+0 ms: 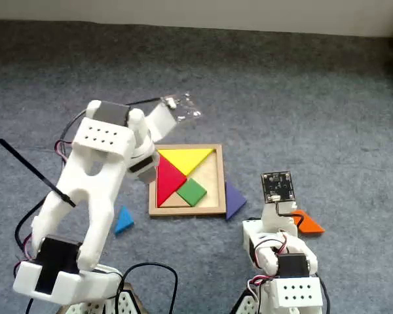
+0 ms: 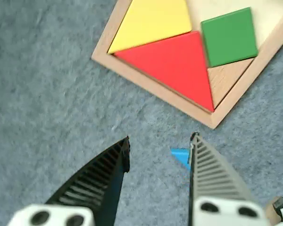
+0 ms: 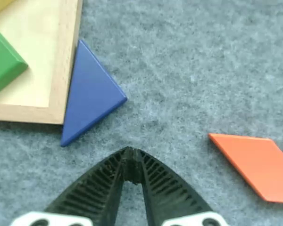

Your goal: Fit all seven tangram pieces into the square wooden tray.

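1. left gripper (image 2: pixel 160 140): jaws apart, nothing between them, tips over bare carpet (image 2: pixel 47 94).
2. small blue triangle (image 2: pixel 180 155) lies on the carpet right at the pale finger (image 2: pixel 203 174), partly hidden behind it, not gripped.
3. tray (image 2: pixel 151 85) is just ahead of the left tips, one corner toward them.
4. in the tray: yellow triangle (image 2: pixel 153 21) and red triangle (image 2: pixel 174 63) edge to edge, green square (image 2: pixel 228 36) against the red one.
5. tan wedge (image 2: pixel 226 80) between red and the rim: can't tell if it's a piece or bare tray floor.
6. right gripper (image 3: pixel 130 157): jaws together, holding nothing, over carpet.
7. dark blue triangle (image 3: pixel 89 94) is just ahead of the right tips, flat on the carpet, long edge against the tray's outer rim.
8. orange parallelogram (image 3: pixel 257 165) lies flat on the carpet off to the right gripper's right, apart from the dark blue triangle.
9. clear, shiny thing past the tray's far side is on the left arm, not on the carpet.
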Controlling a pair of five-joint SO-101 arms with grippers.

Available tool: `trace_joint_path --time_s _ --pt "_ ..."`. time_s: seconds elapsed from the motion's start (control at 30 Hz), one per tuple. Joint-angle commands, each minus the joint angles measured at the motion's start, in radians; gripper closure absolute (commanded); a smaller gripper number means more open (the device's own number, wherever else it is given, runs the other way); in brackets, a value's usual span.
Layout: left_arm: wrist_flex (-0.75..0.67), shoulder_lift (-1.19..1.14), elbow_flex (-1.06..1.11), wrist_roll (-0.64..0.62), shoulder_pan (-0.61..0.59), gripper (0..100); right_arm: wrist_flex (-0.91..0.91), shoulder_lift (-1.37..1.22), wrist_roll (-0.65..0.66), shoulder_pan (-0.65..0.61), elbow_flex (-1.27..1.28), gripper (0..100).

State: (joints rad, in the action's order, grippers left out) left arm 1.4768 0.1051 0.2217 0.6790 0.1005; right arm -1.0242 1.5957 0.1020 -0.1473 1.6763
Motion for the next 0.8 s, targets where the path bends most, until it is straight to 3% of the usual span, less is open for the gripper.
trace_joint_path --time_s 0.0,0.17,0.33,0.77 --pt "0.006 0.038 0.073 -0.032 -0.159 80 0.019 0.007 -0.003 0.015 0.081 99.2" --pt "-0.021 0.045 0.254 -0.071 -0.24 80 0.019 0.007 -0.003 0.015 0.081 99.2" --pt "-0.178 0.047 0.374 -0.304 -0.263 80 0.019 0.007 -0.003 0.015 0.081 99.2" --pt "-0.201 0.047 0.493 -0.358 -0.193 80 0.019 0.007 -0.003 0.015 0.081 99.2"
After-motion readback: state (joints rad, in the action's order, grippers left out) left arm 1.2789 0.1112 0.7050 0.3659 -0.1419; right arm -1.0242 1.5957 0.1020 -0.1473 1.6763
